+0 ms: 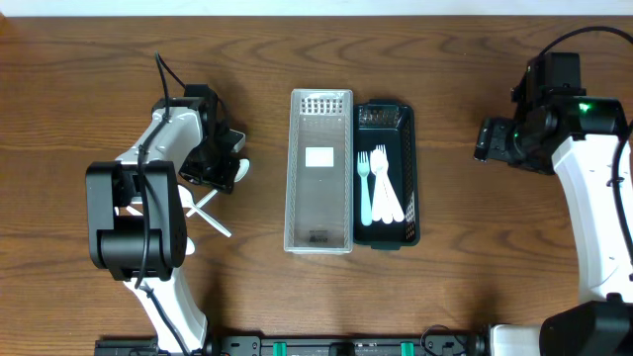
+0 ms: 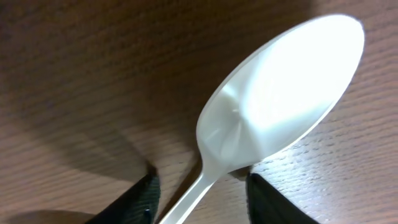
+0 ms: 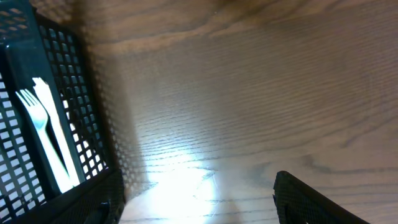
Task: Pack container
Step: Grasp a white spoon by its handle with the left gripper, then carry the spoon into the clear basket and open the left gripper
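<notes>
A white plastic spoon [image 2: 280,93] lies on the wooden table, its bowl showing in the overhead view [image 1: 240,170]. My left gripper [image 2: 202,186] is low over it, open, with one finger on each side of the spoon's handle and a gap on both sides; from overhead it [image 1: 223,158] is left of the containers. A clear container [image 1: 293,168] stands at the table's middle, with a black mesh basket [image 1: 411,168] next to it holding white forks [image 1: 381,183]. My right gripper [image 3: 193,199] is open and empty, to the right of the basket [image 3: 81,93].
More white utensils [image 1: 206,210] lie crossed on the table just in front of my left gripper. The forks [image 3: 43,130] show through the basket's open top in the right wrist view. A white label lies in the clear container.
</notes>
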### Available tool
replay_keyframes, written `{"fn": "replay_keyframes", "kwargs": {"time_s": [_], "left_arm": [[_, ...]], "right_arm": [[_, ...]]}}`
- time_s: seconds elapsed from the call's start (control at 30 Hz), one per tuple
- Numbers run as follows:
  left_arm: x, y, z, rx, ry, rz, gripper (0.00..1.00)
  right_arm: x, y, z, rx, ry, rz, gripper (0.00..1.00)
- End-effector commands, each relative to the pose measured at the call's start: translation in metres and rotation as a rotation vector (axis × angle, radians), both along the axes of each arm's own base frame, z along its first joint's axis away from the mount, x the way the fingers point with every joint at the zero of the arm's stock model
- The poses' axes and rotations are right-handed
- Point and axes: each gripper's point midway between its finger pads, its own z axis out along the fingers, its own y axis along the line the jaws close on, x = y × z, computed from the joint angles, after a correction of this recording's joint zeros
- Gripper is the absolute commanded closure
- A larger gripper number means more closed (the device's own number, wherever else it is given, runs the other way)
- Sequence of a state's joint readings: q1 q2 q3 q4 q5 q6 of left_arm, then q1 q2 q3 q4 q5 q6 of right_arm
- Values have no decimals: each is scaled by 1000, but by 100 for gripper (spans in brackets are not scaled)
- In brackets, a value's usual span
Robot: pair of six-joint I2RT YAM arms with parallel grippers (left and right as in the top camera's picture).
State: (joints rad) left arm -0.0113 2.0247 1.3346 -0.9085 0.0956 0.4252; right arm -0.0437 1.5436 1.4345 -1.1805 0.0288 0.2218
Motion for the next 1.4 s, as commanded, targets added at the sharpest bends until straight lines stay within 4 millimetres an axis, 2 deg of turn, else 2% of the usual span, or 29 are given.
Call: {"fn": "replay_keyframes", "kwargs": {"time_s": [0.0, 0.07, 0.2, 0.3, 0.6, 0.87, 1.1, 1.23, 1.37], "left_arm": [[-4, -5, -4, -30, 19, -6, 57], [-4, -5, -4, -29, 18, -1, 57], [-3, -5, -4, -29, 14, -2, 68], [-2, -5, -4, -29, 8, -2, 87], [2, -5, -4, -26, -6, 18, 94], [22, -6, 11, -26, -69, 43, 94], [51, -6, 47, -30, -194, 69, 94], [61, -10, 85, -39, -292, 130, 94], [50, -31, 137, -73, -371, 262, 94]], "right_arm": [[0, -2, -1, 0, 1, 4, 20], [0, -3, -1, -1, 1, 5, 20], [0, -3, -1, -1, 0, 5, 19], [0, -3, -1, -1, 0, 5, 19], [0, -3, -1, -1, 1, 5, 19], [0, -3, -1, -2, 1, 9, 19], [0, -3, -1, -2, 1, 9, 19], [-1, -3, -1, -2, 3, 9, 19], [-1, -3, -1, -2, 4, 9, 19]]}}
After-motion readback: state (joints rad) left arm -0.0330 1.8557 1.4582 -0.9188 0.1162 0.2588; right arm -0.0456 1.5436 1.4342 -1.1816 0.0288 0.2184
